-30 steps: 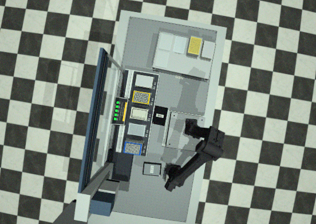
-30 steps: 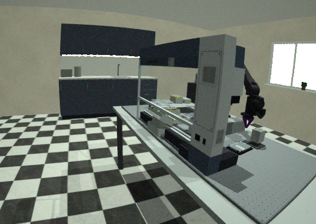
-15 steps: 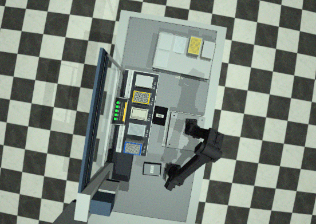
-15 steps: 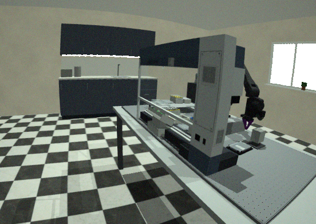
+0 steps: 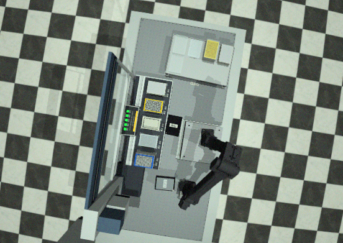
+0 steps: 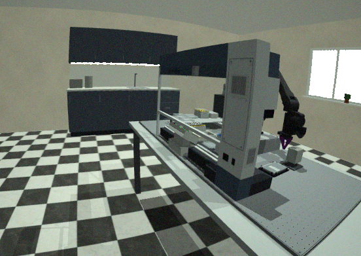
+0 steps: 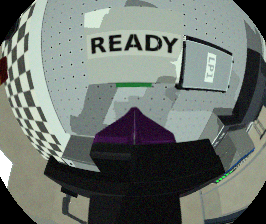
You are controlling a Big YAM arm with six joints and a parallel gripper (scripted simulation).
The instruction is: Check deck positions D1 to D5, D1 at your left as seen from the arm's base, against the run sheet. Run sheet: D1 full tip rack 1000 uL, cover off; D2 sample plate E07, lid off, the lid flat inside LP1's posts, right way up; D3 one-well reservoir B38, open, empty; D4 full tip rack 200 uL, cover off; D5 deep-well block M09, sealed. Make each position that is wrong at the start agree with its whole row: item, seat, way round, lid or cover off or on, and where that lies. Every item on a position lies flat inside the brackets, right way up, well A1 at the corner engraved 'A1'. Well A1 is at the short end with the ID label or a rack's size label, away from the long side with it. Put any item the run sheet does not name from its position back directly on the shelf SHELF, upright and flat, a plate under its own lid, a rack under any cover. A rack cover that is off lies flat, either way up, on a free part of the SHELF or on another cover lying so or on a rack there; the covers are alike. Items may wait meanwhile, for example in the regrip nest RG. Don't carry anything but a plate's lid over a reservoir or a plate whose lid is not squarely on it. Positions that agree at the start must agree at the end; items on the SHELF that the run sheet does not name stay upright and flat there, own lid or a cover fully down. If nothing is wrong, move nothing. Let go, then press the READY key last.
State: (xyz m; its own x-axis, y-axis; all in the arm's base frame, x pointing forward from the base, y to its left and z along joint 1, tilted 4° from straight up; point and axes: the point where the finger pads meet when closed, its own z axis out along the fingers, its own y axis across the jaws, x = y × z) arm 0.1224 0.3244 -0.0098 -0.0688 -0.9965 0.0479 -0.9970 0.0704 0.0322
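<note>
My gripper (image 6: 284,144) is shut and empty, with its purple fingertips pointing down just above the READY key (image 6: 294,155). The wrist view shows the fingertips (image 7: 136,115) close over the key labelled READY (image 7: 136,44). The deck row holds a blue-framed tip rack (image 5: 144,160), a clear plate (image 5: 148,140), a cream reservoir (image 5: 151,123), a yellow-framed tip rack (image 5: 153,105) and a white sealed block (image 5: 156,88). A lid lies flat in the LP1 nest (image 5: 164,183), which also shows in the wrist view (image 7: 209,66).
The shelf (image 5: 200,58) at the far end carries a yellow rack (image 5: 212,50) and several pale items. The black regrip nest (image 5: 173,128) stands beside the deck. A panel with green lights (image 5: 127,120) and the tall machine housing (image 6: 245,116) border the deck.
</note>
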